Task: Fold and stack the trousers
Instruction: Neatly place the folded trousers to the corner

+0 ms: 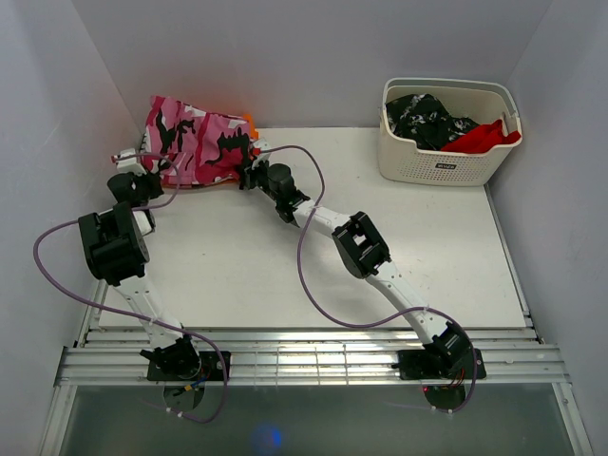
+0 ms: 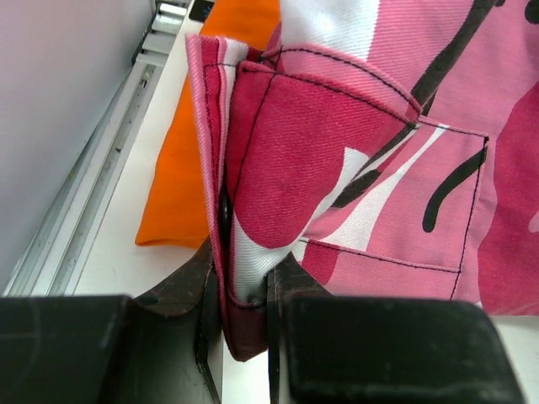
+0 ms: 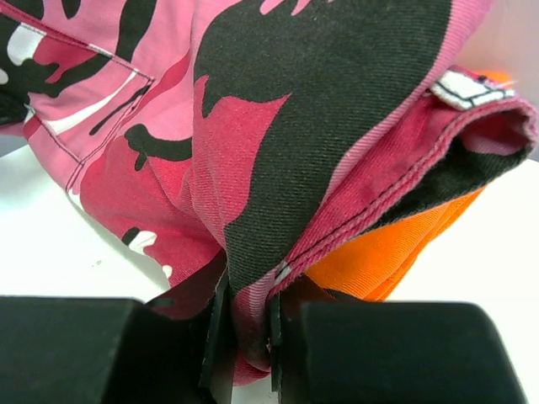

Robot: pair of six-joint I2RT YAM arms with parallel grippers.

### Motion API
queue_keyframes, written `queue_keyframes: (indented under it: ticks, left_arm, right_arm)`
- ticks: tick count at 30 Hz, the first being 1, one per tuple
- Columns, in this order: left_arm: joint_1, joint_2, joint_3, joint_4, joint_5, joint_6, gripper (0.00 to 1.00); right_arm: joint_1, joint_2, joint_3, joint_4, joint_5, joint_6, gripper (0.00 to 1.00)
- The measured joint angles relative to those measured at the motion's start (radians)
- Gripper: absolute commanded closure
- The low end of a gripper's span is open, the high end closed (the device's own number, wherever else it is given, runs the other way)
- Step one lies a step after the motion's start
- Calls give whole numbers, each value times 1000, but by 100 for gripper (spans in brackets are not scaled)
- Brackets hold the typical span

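The long cloth trousers in pink, white and black camouflage print [image 1: 195, 142] lie at the far left corner of the white table [image 1: 398, 246], up against the back wall. Beneath them lies a plain orange cloth [image 2: 181, 168], which pokes out at their far right edge. The left gripper [image 2: 244, 324] pinches the trousers' near left edge, the right gripper [image 3: 248, 324] their near right edge. Well apart, at the far right corner, stands a cream plastic basket [image 1: 446, 171] — inside it, a black-and-white speckled garment [image 1: 425, 119] on the left and a red cloth [image 1: 484, 138] on the right.
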Motion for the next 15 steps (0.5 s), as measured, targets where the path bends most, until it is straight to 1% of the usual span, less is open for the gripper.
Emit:
queue_keyframes:
  ticks: [6,9,10,11,14,15]
  left_arm:
    - [2,11,42,1,2,-9,100]
    - [3,38,60,10,3,-17,100]
    - [3,50,63,16,3,-19,100]
    - [3,65,66,24,3,-21,100]
    - [5,117,91,31,-1,-24,100]
    - [7,130,102,33,-3,-25,100]
  right_arm:
    - [0,0,0,18,-4,-8,89]
    - [3,1,0,24,-3,-11,87]
    - [4,3,0,26,-1,-12,80]
    - [5,6,1,28,1,-13,77]
    - [6,21,4,50,11,-14,56]
    - [5,23,4,58,23,-17,39]
